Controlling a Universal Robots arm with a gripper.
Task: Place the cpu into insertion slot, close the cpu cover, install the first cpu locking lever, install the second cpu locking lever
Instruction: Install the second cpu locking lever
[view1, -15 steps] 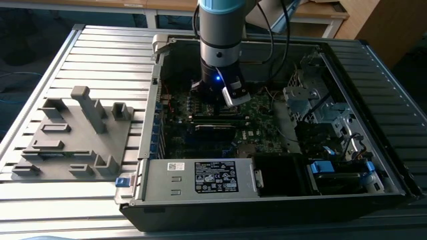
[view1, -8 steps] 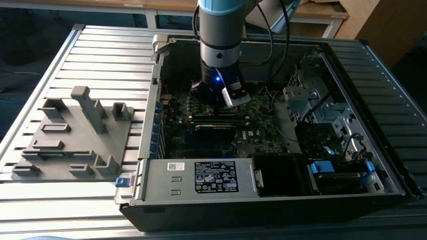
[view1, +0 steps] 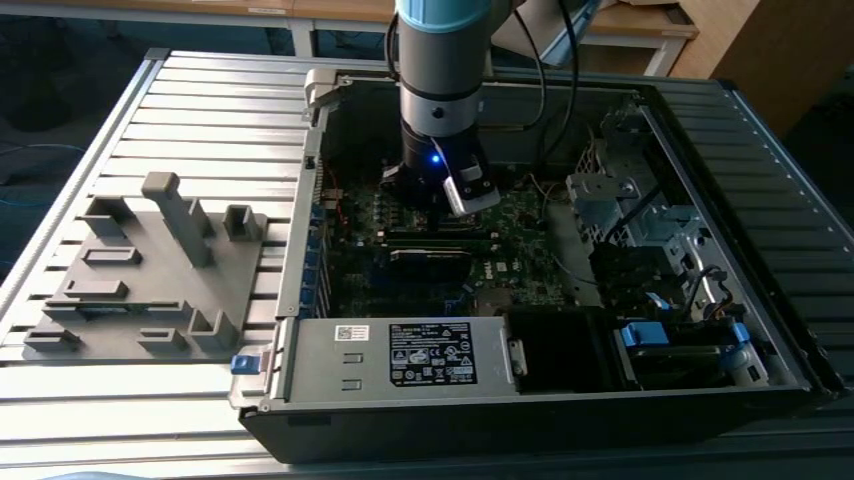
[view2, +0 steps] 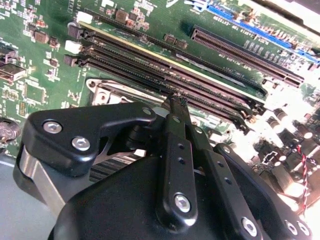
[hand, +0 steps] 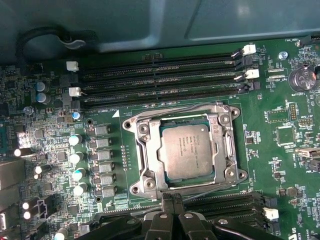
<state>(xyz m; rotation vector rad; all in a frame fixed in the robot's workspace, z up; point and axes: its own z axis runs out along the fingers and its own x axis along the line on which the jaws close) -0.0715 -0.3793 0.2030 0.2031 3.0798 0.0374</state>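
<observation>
First wrist view — cpu (hand: 186, 151) seated under cpu cover (hand: 145, 155); hand (hand: 172, 199) clenched, fingertips' grasp hidden.

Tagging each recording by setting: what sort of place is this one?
Probably a lab or workshop bench for computer assembly: an open desktop computer case lies on a slatted metal table, a grey fixture block sits beside it, and wooden furniture stands behind.

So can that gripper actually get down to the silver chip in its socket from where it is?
Probably yes. In the first wrist view the gripper sits right beside the cpu cover, which lies flat around the cpu. Nothing stands over the chip's top, and the memory slots lie on both sides of it.
</observation>
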